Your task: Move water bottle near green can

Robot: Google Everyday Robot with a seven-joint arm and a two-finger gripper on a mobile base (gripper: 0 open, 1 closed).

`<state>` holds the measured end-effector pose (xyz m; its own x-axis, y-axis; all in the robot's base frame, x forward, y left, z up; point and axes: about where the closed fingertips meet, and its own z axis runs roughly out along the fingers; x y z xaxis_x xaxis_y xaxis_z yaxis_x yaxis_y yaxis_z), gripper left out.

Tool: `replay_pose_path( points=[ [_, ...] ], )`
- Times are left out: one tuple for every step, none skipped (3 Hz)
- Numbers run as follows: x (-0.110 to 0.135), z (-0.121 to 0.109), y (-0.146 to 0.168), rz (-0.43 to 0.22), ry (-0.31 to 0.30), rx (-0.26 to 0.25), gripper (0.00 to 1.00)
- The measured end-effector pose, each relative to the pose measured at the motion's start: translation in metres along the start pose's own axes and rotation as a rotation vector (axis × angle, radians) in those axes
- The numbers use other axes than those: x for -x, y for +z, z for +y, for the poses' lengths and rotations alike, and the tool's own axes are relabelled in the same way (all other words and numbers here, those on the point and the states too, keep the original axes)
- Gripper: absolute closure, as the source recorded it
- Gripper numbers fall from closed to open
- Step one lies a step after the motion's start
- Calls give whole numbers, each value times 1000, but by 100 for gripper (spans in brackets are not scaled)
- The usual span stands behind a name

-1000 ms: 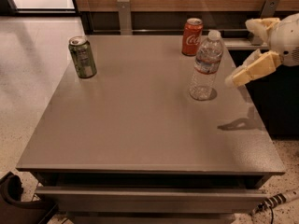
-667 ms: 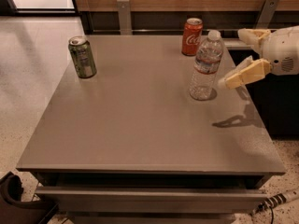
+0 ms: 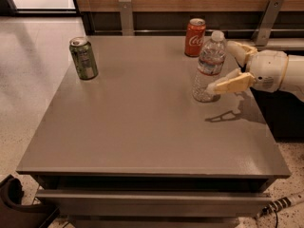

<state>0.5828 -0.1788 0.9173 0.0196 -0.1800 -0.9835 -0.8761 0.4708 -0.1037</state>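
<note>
The water bottle [image 3: 208, 66] stands upright on the right part of the grey table [image 3: 142, 122]; it is clear and ribbed, with a white cap and a pale label with a reddish band. The green can [image 3: 84, 58] stands upright near the far left corner, well apart from the bottle. My gripper [image 3: 223, 66] reaches in from the right at bottle height, open, with one finger [image 3: 230, 85] at the bottle's near side and the other behind it, so the bottle sits between them.
A red cola can [image 3: 194, 37] stands just behind the bottle at the table's far edge. The table's right edge lies close under the arm. Metal brackets and a wooden wall panel run behind the table. A dark object sits on the floor at lower left.
My gripper has moved left and slightly down toward the bottle, from beside it to straddling it. The bottle and both cans have not moved.
</note>
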Motion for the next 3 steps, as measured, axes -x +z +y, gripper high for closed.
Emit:
replay_pose_path(
  points=[
    [-3,-1,8,-66,8,6,0],
    [-2,0,12,-69,7,13,24],
    [-1,1,14,-70,6,17,48]
  ],
)
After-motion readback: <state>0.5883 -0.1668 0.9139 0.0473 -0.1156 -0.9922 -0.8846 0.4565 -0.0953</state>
